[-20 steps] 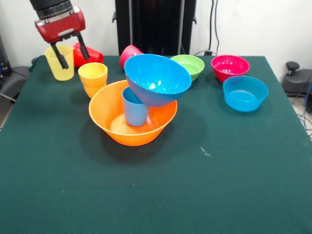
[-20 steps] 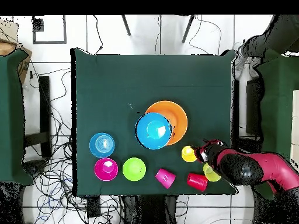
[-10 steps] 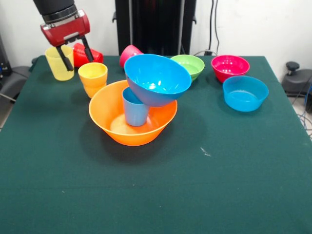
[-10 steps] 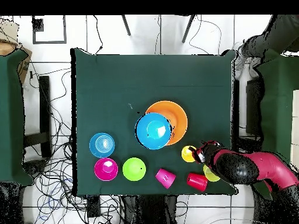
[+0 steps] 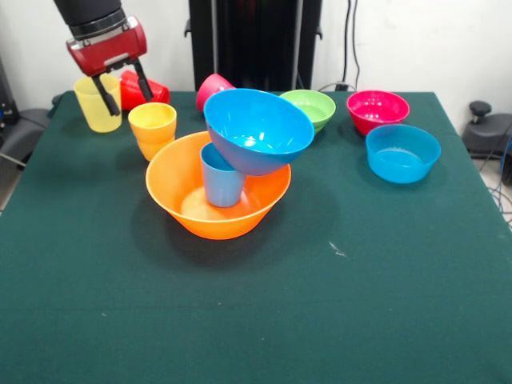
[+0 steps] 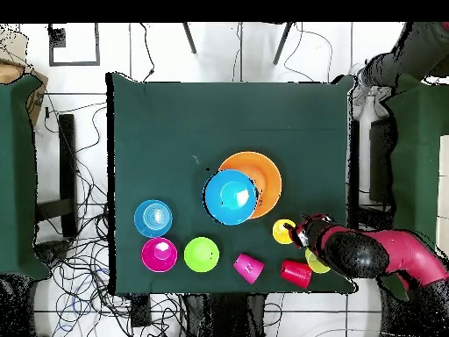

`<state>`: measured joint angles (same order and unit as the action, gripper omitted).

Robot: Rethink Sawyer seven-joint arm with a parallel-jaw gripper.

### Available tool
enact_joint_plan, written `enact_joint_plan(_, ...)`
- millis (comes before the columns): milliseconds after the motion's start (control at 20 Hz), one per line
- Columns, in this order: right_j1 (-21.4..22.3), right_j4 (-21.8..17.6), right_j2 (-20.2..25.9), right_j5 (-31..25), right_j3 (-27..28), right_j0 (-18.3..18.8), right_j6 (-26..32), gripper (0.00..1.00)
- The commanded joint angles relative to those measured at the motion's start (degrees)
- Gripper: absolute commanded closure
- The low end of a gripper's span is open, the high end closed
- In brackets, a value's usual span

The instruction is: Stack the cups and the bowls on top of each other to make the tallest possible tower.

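no readable text, labels, brands or numbers anywhere

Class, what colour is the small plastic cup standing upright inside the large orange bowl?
Light blue; the front view shows it best, propping the tilted large blue bowl.

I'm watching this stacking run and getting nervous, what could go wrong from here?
1. The large blue bowl sits tilted on the light blue cup inside the large orange bowl; a nudge or added weight may tip it off.
2. The open end effector hangs between the yellow cup and the orange cup, with the red cup lying behind; descending, it could knock a neighbour.
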<state>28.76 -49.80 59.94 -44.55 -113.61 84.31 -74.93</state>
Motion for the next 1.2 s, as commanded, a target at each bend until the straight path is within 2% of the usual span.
enact_joint_plan(50,-0.8,-3.3,-4.5,-7.3,3.1,-3.8,17.6,0.0)
enact_joint_plan(1200,-5.6,-8.5,-8.3,-3.3,5.9,-5.6,16.4,0.0)
